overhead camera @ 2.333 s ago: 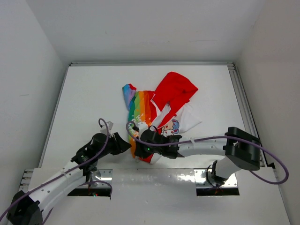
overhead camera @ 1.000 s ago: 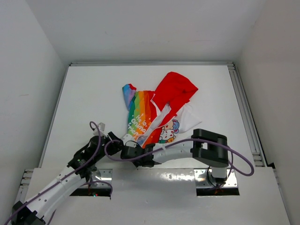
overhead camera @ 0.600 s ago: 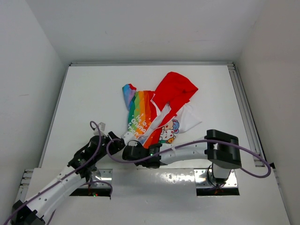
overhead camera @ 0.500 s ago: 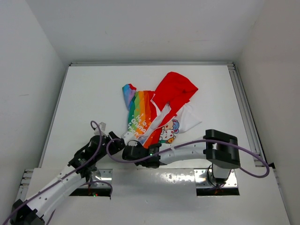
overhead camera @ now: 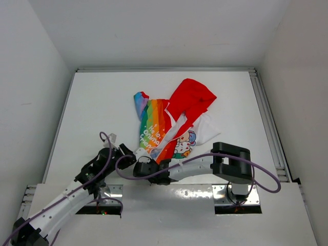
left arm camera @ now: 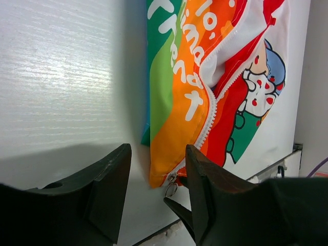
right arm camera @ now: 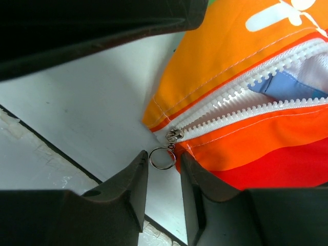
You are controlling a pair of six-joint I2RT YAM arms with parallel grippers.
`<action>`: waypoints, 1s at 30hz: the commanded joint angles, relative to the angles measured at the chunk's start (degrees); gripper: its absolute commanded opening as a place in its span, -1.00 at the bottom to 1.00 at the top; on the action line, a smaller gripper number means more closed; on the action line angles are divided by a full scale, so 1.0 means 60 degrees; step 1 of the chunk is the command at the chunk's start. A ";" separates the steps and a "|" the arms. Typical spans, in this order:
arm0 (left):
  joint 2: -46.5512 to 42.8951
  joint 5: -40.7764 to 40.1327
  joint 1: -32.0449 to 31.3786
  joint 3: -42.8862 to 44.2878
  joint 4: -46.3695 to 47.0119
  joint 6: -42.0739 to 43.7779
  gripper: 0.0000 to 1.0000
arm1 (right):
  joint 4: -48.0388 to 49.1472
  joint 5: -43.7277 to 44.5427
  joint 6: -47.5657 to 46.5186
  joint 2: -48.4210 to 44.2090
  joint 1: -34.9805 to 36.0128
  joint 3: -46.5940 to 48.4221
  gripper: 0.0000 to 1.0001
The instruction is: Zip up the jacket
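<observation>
The jacket (overhead camera: 171, 120) lies unzipped on the white table, red hood at the far end, rainbow panel with white lettering at the left, cartoon print at the right. Its hem points toward the arms. The white zipper (right arm camera: 241, 105) runs open up the front; the slider (right arm camera: 174, 135) sits at the hem with a metal ring pull (right arm camera: 162, 158). My right gripper (right arm camera: 164, 166) is open, its fingers on either side of the ring without closing on it. My left gripper (left arm camera: 156, 164) is open just in front of the hem's orange corner (left arm camera: 169, 154); the ring (left arm camera: 171, 189) shows between its fingers.
The table's near edge and metal mounting plate (overhead camera: 189, 197) lie just behind both grippers. The two grippers (overhead camera: 138, 164) are close together at the hem. A raised rail (overhead camera: 266, 118) runs along the table's right side.
The right gripper has come down from over the jacket's hem and now sits at the hem's corner beside the left gripper. The jacket and left arm have barely moved.
</observation>
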 commanded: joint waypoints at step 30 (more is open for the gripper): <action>0.0588 0.2290 -0.0090 -0.0995 0.1270 0.0515 -0.26 | 0.1141 0.0165 0.0365 -0.2036 -0.0538 -0.0990 -1.00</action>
